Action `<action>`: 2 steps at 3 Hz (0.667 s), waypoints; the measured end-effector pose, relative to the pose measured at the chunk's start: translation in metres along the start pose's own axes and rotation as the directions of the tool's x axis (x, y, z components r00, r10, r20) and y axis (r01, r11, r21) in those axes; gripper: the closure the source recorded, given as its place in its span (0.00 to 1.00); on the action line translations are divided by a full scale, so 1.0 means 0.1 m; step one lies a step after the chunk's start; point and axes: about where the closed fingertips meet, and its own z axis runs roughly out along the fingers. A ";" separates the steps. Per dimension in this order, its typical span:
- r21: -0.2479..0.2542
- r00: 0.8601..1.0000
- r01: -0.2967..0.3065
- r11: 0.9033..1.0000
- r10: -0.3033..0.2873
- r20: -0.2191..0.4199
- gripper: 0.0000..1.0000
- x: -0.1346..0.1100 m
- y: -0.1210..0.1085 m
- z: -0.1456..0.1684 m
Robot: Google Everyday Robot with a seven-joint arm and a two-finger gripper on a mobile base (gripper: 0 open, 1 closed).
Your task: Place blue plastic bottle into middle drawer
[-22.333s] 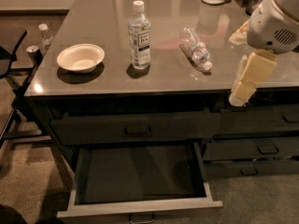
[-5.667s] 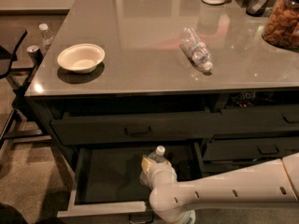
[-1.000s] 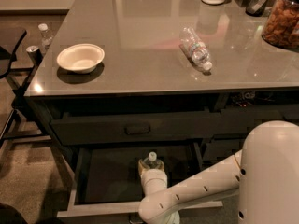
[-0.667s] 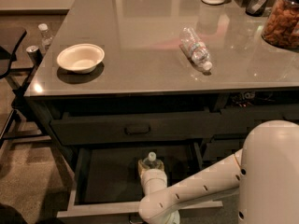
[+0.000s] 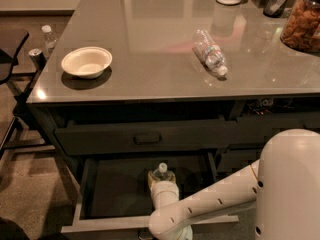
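A white bowl sits at left on the grey countertop. Below, inside the open middle drawer, the gripper is opening around the upright blue plastic bottle. Further right, a small ribbed bottle lies on its side.

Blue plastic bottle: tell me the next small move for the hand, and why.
Probably finish opening the hand and let go. It is already opening around the blue plastic bottle, which stands upright, low inside the open middle drawer. Releasing seems the one step left to leave the bottle in place.
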 end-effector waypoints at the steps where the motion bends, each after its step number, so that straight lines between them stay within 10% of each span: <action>1: 0.000 1.000 0.000 1.000 0.000 0.000 0.35 0.00 0.00 0.00; 2: 0.000 1.000 0.000 1.000 0.000 0.000 0.11 0.00 0.00 0.00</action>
